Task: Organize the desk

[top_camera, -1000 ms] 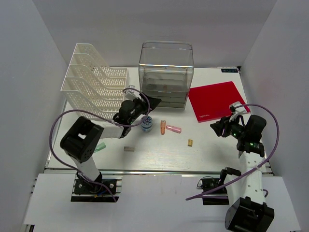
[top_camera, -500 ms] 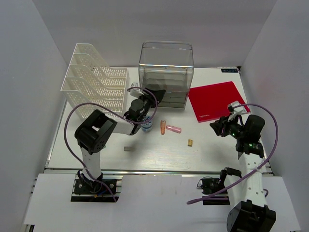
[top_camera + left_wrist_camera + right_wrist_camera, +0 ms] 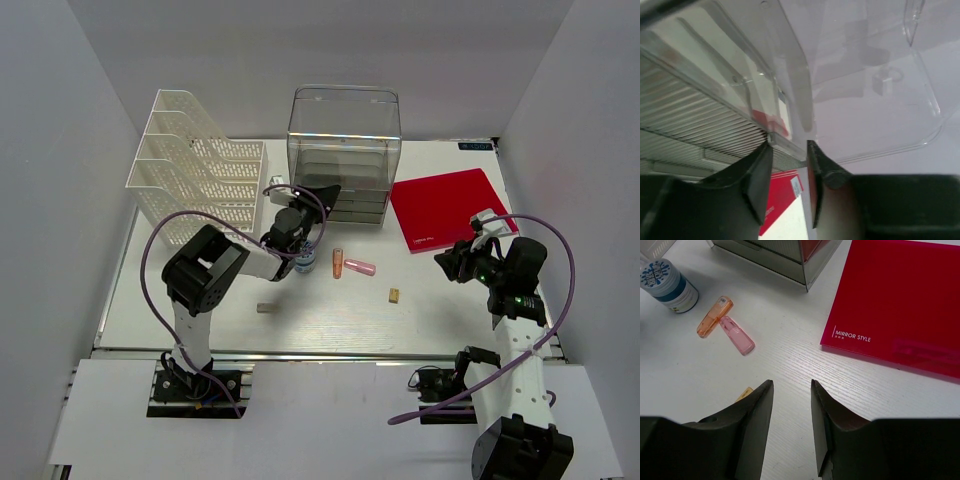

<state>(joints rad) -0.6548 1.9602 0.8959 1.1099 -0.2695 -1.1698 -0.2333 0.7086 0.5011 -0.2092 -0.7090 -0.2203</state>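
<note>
Enclosure of three plain, pale grey walls. Back wall (image 3: 320,45) stands behind the far edge of the desk (image 3: 330,312). Left wall (image 3: 50,190) and right wall (image 3: 595,140) run along its left and right edges. Desk top is white and matt; the right wrist view shows a faint wood grain. Metal rail (image 3: 330,354) runs the length of the near edge. In front of the rail, a lower white panel (image 3: 330,425) extends past both near corners. Small dark label (image 3: 476,146) with teal print sits at the far right corner. Light is even and diffuse; shadows on the desk are soft and short.
</note>
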